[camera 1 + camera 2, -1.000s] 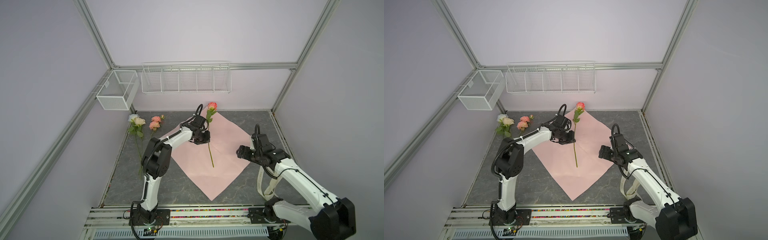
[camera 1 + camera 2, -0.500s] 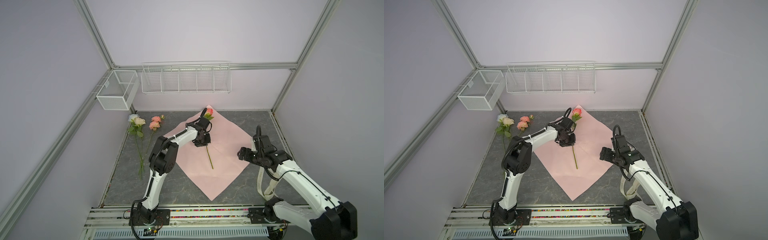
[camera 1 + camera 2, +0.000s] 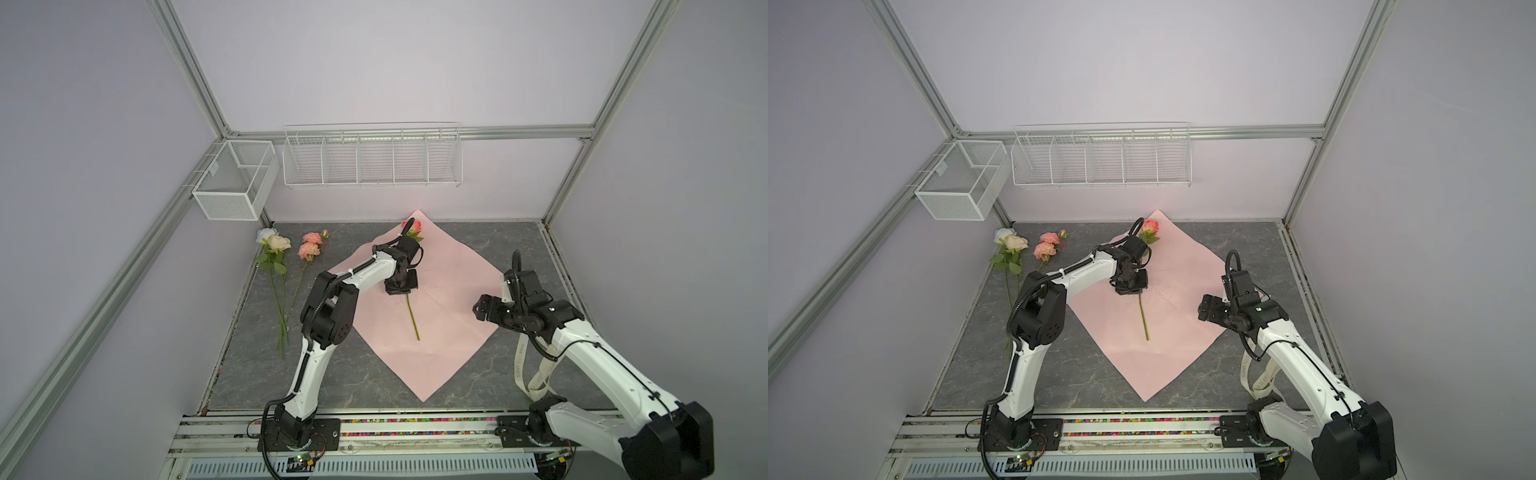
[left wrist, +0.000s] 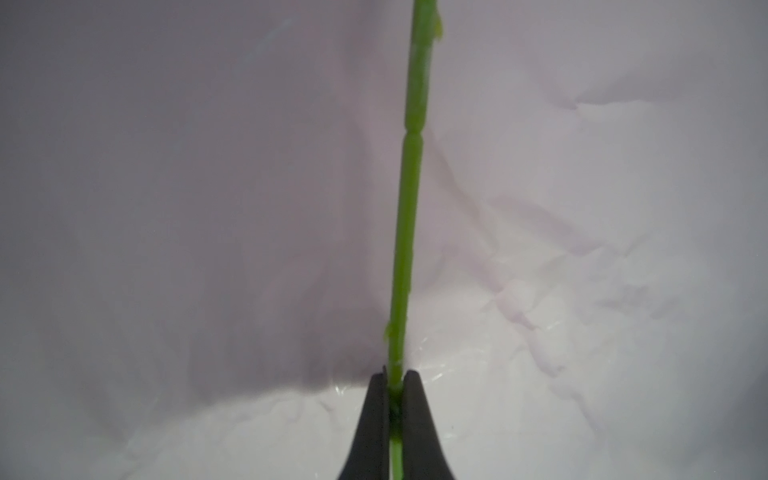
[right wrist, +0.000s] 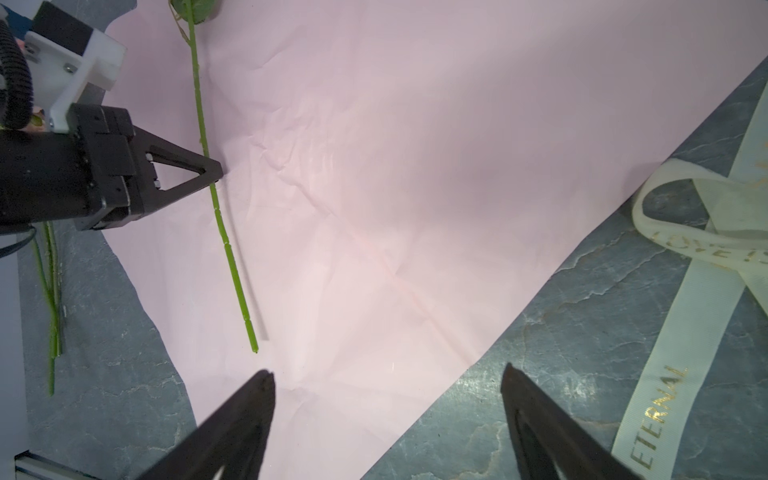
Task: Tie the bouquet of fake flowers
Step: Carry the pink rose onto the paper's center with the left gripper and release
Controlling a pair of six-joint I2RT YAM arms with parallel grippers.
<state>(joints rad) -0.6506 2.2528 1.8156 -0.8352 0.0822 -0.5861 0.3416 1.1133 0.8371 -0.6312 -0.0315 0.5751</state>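
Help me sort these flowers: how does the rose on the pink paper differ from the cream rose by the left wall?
The rose on the paper has a pink-red head; the cream rose has a pale one. The rose on the paper is over the pink sheet, the left gripper shut on its stem; the cream rose lies on the grey table, ungripped. Both have long green stems.

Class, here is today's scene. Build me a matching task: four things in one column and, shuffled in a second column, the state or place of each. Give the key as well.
Things
1. left gripper
2. right gripper
3. cream ribbon
4. pink paper

States or places
A. lies on the grey tabletop, off the paper
B. shut on a rose stem
C. spread out under the rose
D. open, holding nothing

Pairs: 1-B, 2-D, 3-A, 4-C
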